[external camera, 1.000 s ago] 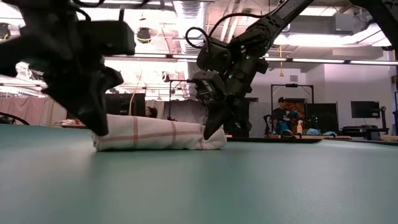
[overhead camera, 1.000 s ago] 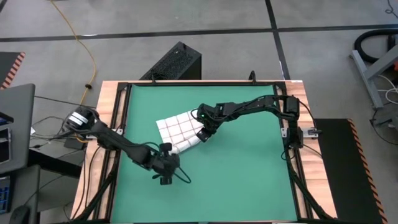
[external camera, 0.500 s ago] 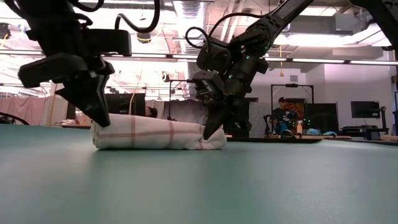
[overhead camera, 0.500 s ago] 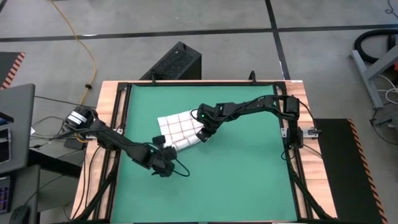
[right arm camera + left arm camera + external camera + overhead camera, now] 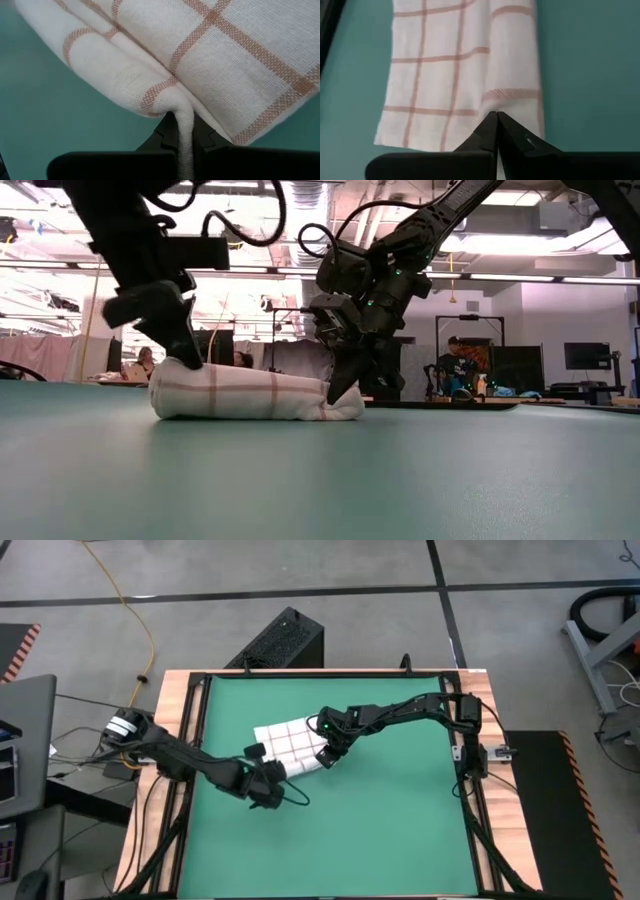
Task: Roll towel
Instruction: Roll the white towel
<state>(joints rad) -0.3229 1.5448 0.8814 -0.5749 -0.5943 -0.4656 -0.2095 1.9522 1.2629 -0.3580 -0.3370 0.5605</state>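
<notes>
One towel (image 5: 290,748), part-rolled on the green mat (image 5: 400,820) mid-table, two arms on it: left gripper (image 5: 496,119), jaws clenched empty, tip on the roll's end; right gripper (image 5: 184,131) pinches a fold, seen only by its wrist view; open mat all round.

Grey concrete floor (image 5: 350,565) with a yellow cable (image 5: 135,615); bright ceiling lights (image 5: 520,242).

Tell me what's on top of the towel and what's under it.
On the towel: the shut left gripper presses its rolled end; the right gripper pinches a fold at the other end. Under it, only the green mat shows; anything beneath the cloth is hidden.
</notes>
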